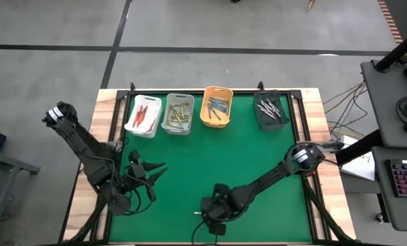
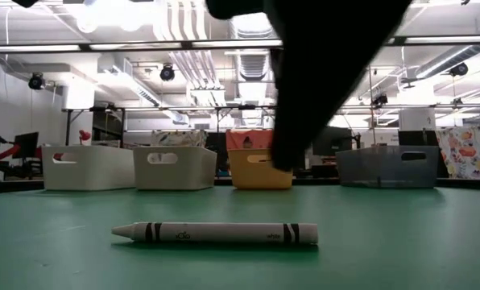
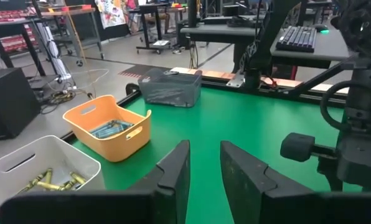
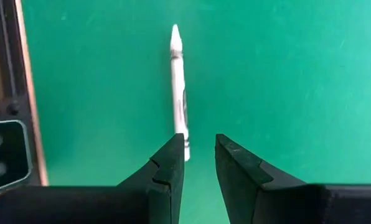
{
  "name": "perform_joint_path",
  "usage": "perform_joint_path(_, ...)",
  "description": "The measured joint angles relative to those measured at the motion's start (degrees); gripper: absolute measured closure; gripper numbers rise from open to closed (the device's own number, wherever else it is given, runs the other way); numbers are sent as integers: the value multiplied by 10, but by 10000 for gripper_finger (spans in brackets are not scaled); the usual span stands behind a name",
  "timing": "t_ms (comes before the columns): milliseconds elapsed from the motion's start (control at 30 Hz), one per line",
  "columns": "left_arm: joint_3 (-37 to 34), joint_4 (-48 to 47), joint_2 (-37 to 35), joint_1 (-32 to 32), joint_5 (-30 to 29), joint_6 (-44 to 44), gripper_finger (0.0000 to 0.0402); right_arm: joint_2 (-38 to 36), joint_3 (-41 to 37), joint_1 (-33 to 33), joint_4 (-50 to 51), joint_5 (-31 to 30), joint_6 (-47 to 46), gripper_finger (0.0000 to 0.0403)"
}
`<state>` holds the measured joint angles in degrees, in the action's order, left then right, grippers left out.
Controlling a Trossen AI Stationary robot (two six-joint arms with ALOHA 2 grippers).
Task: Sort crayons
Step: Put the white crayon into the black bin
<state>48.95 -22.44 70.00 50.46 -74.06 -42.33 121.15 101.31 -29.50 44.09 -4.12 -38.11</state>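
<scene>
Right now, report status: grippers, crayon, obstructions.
Right gripper open, poised above the white crayon, empty. Left gripper open, empty, waiting at table's left. White crayon lies flat on the green mat. Nothing around it.

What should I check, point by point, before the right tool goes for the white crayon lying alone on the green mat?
1. White crayon lies flat and alone on the mat: ok.
2. Right tool has a gap between its fingers, nothing held: ok.
3. Right tool lined up over the crayon: not ok; the crayon's end sits beside one finger, not in the middle of the gap.
4. Left tool is empty and waits at the table's left side, apart from the crayon: ok.
5. Grey bin at the far right already holds crayons, still reachable: ok.
6. Which bin takes white: cannot tell.
</scene>
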Motion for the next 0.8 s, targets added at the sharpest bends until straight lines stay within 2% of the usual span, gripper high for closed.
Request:
perform_joint_path(233,0,0,7,0,0,1,331,9,33,0,1,-24,50,321)
perform_joint_path(400,0,1,8,0,0,12,331,16,32,-5,-2,-37,72,297)
perform_joint_path(800,0,2,8,0,-3,12,331,71,34,-9,-23,-30,82,287)
